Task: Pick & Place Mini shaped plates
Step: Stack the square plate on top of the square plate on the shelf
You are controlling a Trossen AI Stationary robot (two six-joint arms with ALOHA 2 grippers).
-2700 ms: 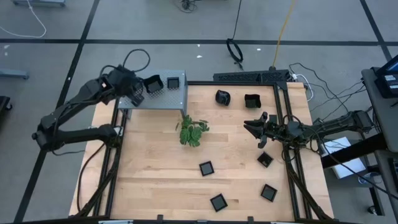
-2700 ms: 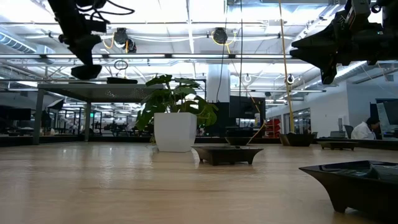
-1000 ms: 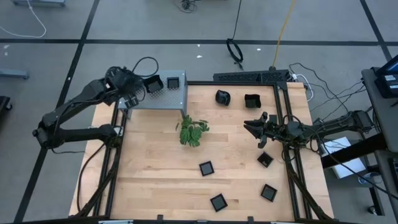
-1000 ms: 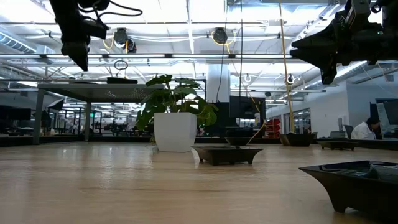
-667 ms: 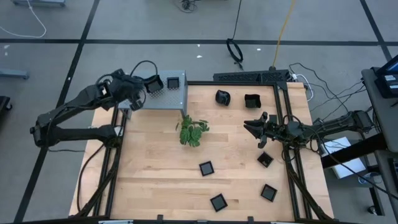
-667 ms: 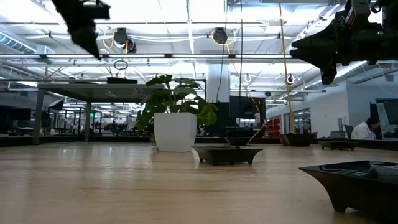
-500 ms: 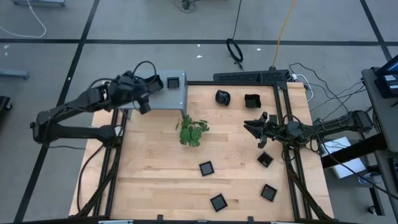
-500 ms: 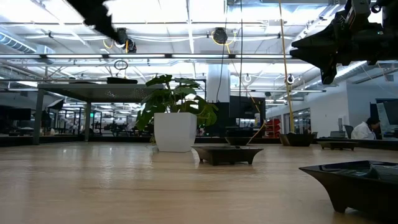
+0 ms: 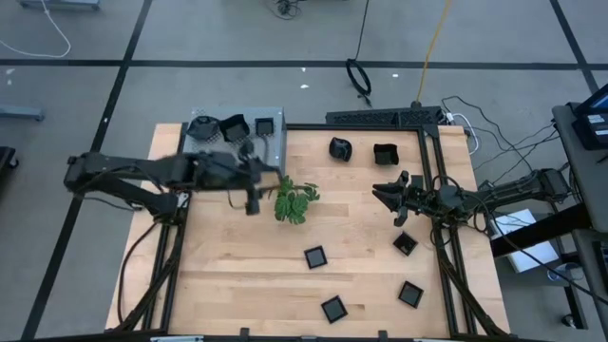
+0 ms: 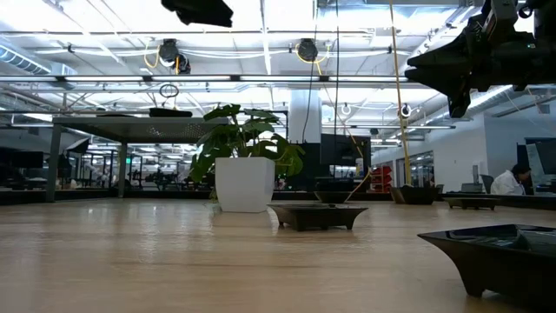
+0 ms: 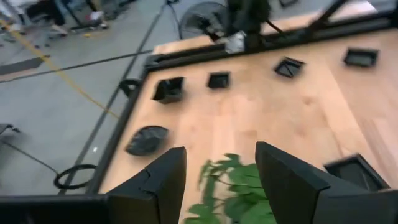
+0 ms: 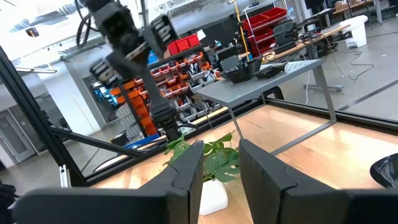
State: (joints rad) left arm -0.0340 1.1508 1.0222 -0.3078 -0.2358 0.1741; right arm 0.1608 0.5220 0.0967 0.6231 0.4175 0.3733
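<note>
— What was hard to make out?

— The left gripper (image 9: 253, 199) was smeared in the high view, just beside the plant sprig (image 9: 295, 201) at the table's (image 9: 228, 275) left half. Its wrist view settled it: the two dark fingers (image 11: 163, 180) stood apart with nothing between them, the sprig's leaves showing in the gap. In the low view only a dark piece of that arm showed at the top edge.

— And the right one?

— The right gripper (image 9: 391, 196) hung over the table's right side. Its fingers (image 12: 189, 167) stood a little apart with nothing visibly held. Its arm's far end was cut off by the frame.

— Where were the mini shaped plates?

— Three sat on the grey perforated box (image 9: 239, 142) at the far left corner: one rounded (image 9: 201, 127), two squarish (image 9: 234, 126) (image 9: 265, 124). Two more lay at the far edge (image 9: 340, 148) (image 9: 385, 153). Four squares lay nearer: (image 9: 314, 256), (image 9: 333, 309), (image 9: 410, 294), and (image 9: 405, 244) just below the right gripper. In the low view the closest plate (image 10: 497, 256) was cut off at the right.

— Any writing?

— None I could read; the bins behind the box in the right wrist view were too small to tell.
</note>
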